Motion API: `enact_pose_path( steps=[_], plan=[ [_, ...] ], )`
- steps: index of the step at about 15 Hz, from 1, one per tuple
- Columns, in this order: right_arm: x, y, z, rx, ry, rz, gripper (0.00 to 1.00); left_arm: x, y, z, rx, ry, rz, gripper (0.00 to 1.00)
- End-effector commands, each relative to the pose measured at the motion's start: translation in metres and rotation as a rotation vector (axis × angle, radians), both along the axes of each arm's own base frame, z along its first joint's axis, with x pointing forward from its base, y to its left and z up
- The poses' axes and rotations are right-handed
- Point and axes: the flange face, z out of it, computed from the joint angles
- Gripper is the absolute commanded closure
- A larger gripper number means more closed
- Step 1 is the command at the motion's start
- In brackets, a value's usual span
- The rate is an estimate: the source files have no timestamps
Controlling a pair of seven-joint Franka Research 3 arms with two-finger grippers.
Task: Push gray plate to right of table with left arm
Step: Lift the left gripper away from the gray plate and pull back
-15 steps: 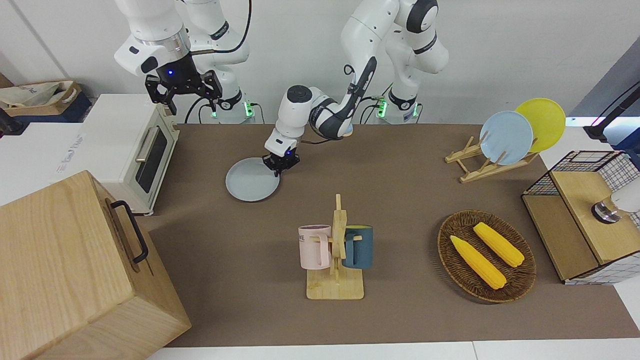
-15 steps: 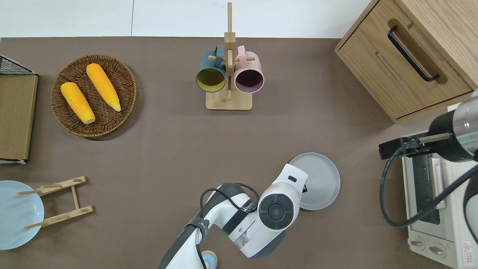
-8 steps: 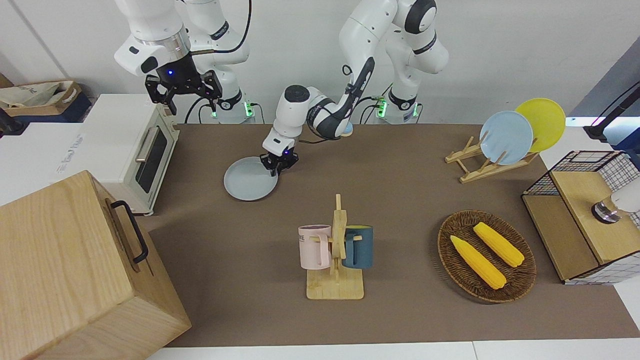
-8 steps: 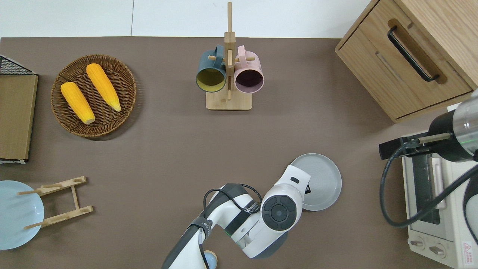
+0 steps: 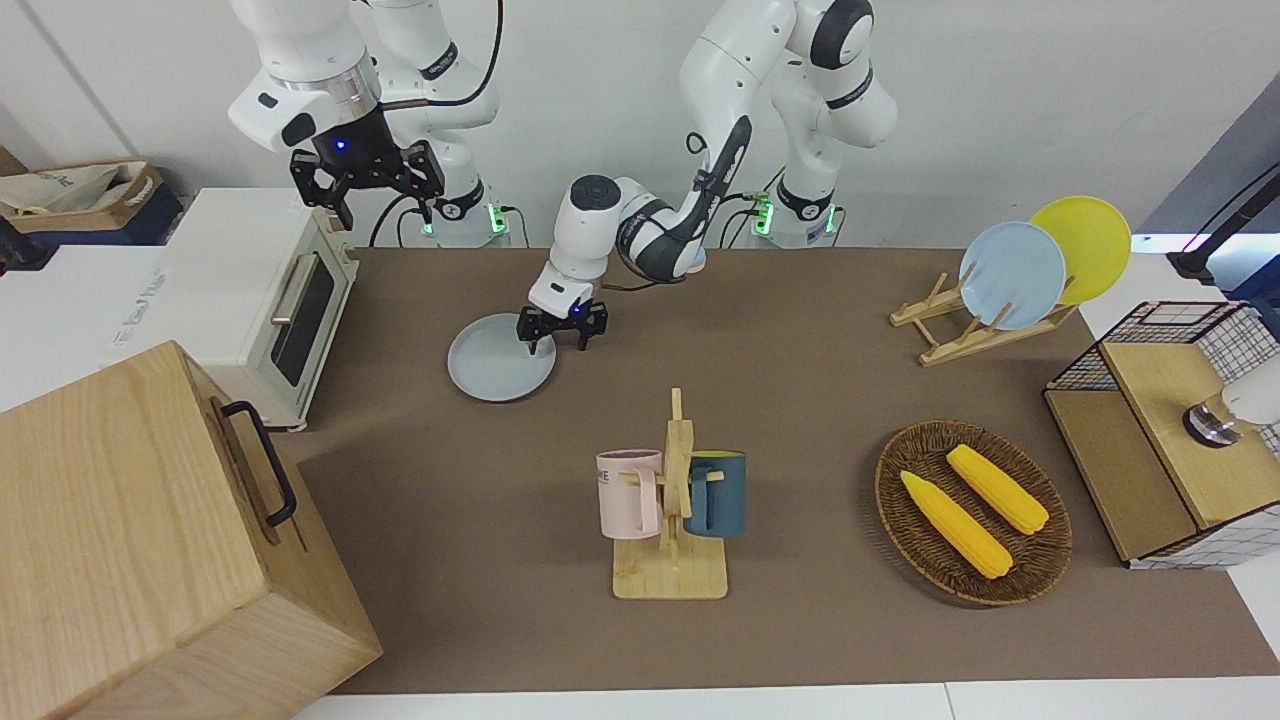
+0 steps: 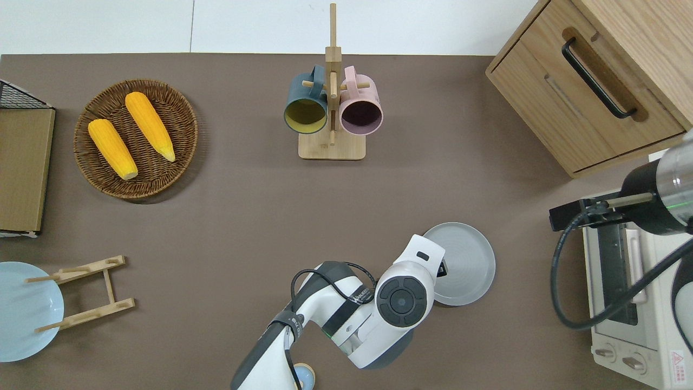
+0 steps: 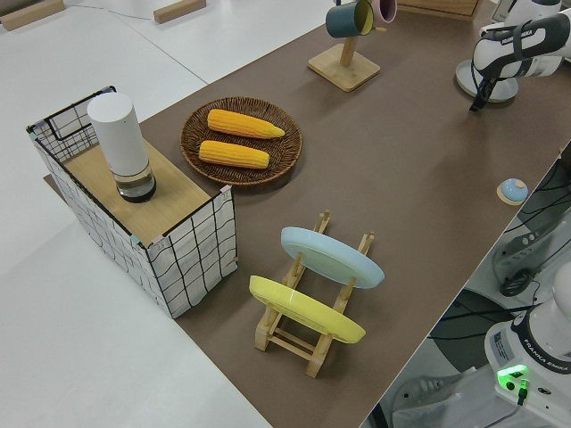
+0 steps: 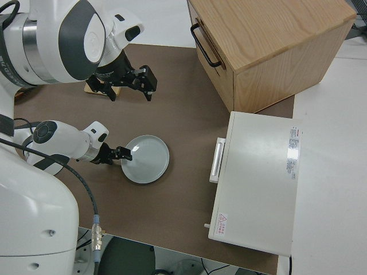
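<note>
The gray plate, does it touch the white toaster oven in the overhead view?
No, the gray plate lies apart from the toaster oven, with bare brown table between them.

matte gray plate (image 5: 500, 371), matte brown table (image 5: 800, 400), woven wicker basket (image 5: 1040, 560)

The fingers of the left gripper (image 5: 560, 333), which were closed together against the rim of the gray plate (image 5: 495, 373) a second ago, are now being held spread apart, one fingertip over the plate's rim and the other over the table (image 5: 800, 400) just beside it. The plate is being shown slightly nearer the right arm's end of the table than before, closer to the white oven (image 5: 262, 300). The left arm's wrist is being drawn back a little from over the plate.
</note>
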Motion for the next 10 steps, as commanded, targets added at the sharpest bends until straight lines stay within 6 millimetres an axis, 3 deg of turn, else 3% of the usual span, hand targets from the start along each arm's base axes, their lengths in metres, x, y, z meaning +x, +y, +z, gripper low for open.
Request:
enact_pose_path(
  steps=[1,8,10],
  plan=[
    [-0.004,-0.002,0.003,0.007,0.004,-0.003,0.017,0.018,0.026,0.015,0.073,0.009,-0.084,0.02],
    [-0.003,-0.003,0.003,0.007,0.004,-0.003,0.017,0.059,0.103,0.058,0.157,0.057,-0.218,0.02],
    [-0.003,-0.003,0.003,0.007,0.006,-0.003,0.017,0.072,0.138,0.071,0.182,0.079,-0.275,0.02]
  ],
)
